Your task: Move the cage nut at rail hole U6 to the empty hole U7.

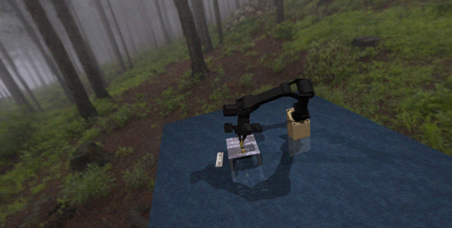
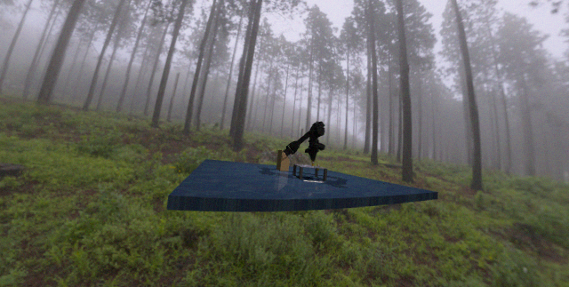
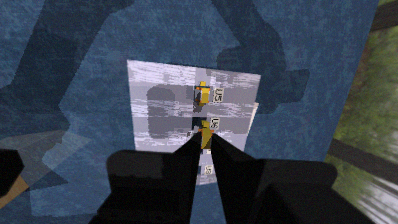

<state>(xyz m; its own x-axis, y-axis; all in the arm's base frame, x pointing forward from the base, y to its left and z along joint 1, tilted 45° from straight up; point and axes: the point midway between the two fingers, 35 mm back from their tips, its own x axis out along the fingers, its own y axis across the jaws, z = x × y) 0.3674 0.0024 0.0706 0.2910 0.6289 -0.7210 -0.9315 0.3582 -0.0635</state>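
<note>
Claw (image 1: pixel 242 138) (image 2: pixel 313 161) (image 3: pixel 205 136) closed on one yellow nut (image 1: pixel 241 144) (image 3: pixel 206 137), we count two nuts. One raised plate (image 1: pixel 233 151) (image 3: pixel 165 106) stands inside the table's (image 1: pixel 183 171) (image 2: pixel 231 185) edges.

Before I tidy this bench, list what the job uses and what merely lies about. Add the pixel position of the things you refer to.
Job:
- pincer (image 1: pixel 242 139) (image 2: pixel 313 161) (image 3: pixel 205 136), shut on a yellow cage nut (image 3: pixel 206 136)
- rail plate (image 1: pixel 233 152) (image 3: pixel 167 75)
- other yellow nut (image 3: pixel 204 95), to stay undisturbed

Lying about:
- small white strip (image 1: pixel 219 159), apparently unneeded

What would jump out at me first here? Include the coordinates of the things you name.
The black arm (image 1: pixel 267 96) (image 2: pixel 304 137), reaching from a tan block (image 1: pixel 299 130) (image 2: pixel 283 163) over a blue slab (image 1: pixel 198 133) (image 2: pixel 231 189) amid misty forest. Then two small yellow nuts on a silvery plate (image 3: pixel 165 75), one in the gripper (image 3: pixel 205 136).
</note>
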